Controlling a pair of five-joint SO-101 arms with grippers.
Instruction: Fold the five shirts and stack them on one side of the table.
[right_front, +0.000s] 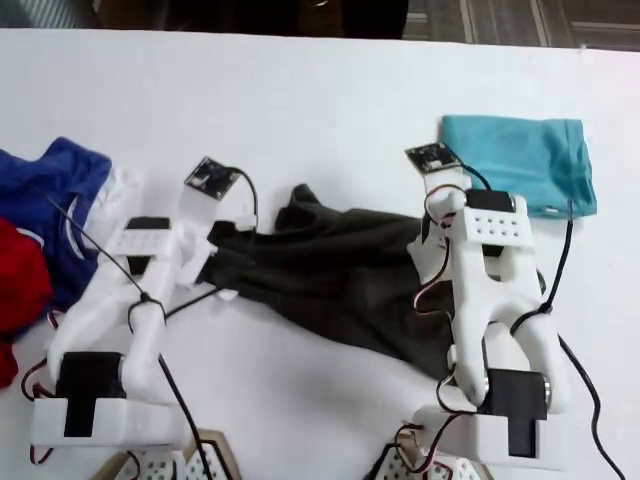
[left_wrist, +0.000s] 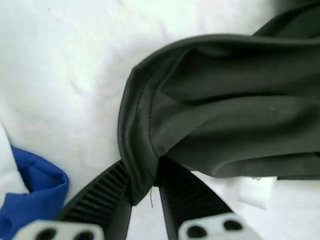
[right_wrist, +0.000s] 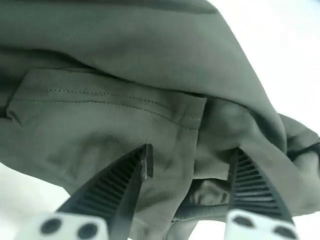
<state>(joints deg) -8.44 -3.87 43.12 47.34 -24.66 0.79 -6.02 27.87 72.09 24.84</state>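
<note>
Evidently, seen from above, only the teal shirt is folded, far right on the table; the dark grey shirt lies crumpled centrally, with the blue shirt and red shirt heaped left. At the left wrist, its stitched hem is pinched by the left gripper. At the right wrist, the right gripper is held spread apart over matte creases.

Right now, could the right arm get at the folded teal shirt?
Probably yes: the teal shirt lies uncovered close beside that arm, nothing between. The right gripper stands open over the dark shirt.
</note>
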